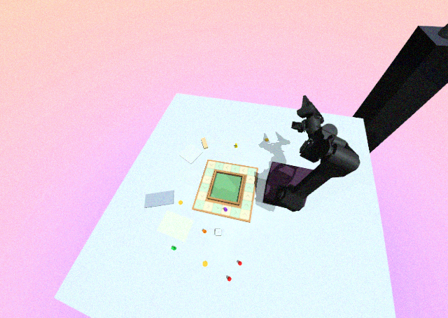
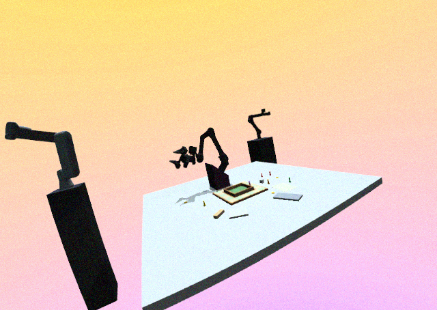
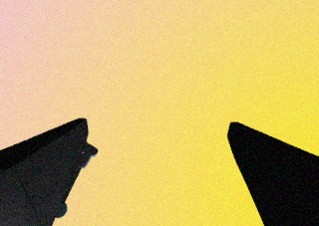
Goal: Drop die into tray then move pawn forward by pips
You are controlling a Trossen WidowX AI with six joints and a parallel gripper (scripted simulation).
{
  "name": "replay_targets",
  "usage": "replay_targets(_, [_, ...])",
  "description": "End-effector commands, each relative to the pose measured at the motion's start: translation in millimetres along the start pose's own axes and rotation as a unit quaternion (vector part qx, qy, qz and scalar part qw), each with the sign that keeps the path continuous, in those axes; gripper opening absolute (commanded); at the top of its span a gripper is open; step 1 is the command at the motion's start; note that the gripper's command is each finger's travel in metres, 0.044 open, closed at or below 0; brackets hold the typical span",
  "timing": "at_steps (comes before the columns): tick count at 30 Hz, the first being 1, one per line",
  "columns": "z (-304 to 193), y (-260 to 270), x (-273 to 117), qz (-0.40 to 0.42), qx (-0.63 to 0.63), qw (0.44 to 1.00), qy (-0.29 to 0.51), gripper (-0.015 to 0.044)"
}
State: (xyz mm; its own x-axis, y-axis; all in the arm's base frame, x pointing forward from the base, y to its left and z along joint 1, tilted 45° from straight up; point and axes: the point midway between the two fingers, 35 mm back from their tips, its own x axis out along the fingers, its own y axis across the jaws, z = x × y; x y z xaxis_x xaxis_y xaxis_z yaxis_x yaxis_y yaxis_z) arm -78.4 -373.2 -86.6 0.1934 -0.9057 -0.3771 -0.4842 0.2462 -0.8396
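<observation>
The white die (image 1: 218, 232) (image 2: 261, 181) lies on the table just outside the board (image 1: 197, 205), beside an orange pawn; its top pips are too small to read. The purple pawn (image 1: 225, 209) (image 2: 249, 182) stands on a square in the board's lower row in the top view. The dice tray (image 1: 224, 202) in the middle of the board has a green floor and a brown rim, with no die in it. My gripper (image 2: 172, 157) (image 3: 159, 127) is open and empty, high above the table and off to the side of the board, far from die and pawn.
Around the board stand an orange pawn (image 1: 204, 230), a green pawn (image 1: 173, 248), red pawns (image 1: 239, 263) (image 1: 229, 279) and a yellow pawn (image 1: 236, 146). A tan block (image 1: 204, 143), a blue-grey slab (image 1: 159, 199), a cream sheet (image 1: 175, 225) and yellow discs (image 1: 180, 202) (image 1: 205, 263) also lie there.
</observation>
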Motion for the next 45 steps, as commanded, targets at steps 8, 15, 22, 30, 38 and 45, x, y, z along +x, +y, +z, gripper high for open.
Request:
replay_targets(8, [76.4, -60.4, 37.1, 0.005, 0.119, 0.981, -0.15, 0.0275])
replay_targets(15, [156.9, -110.8, 41.3, 0.046, 0.168, 0.948, -0.265, 0.0275])
replay_targets(22, [229.0, -156.7, 23.1, 0.115, 0.237, 0.894, -0.361, 0.0275])
replay_targets(30, [335.0, -216.2, -52.9, 0.272, 0.302, 0.788, -0.462, 0.0275])
replay_targets(38, [407.9, -250.8, -176.1, 0.46, 0.317, 0.675, -0.482, 0.0275])
replay_targets(45, [428.0, -258.5, -304.4, 0.619, 0.289, 0.592, -0.427, 0.0275])
